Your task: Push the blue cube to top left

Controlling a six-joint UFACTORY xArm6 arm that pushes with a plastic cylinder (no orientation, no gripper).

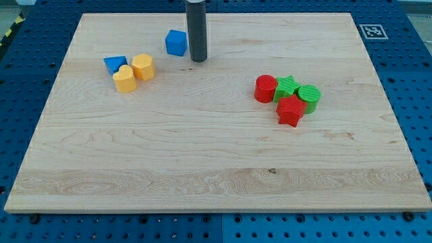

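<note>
You've got my tip (198, 59) just right of the blue cube (176, 42), narrow gap, upper counter (202, 169). No claw on this rig, so no open/closed state.

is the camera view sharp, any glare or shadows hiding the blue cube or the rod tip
Camera view: sharp and evenly lit across the board, no glare on the wood. Shadows are soft and short, hugging each block's base. The blue cube is crisp, with my tip just to its right, a small gap showing. The rod's top is cut off by the view's top edge.
</note>
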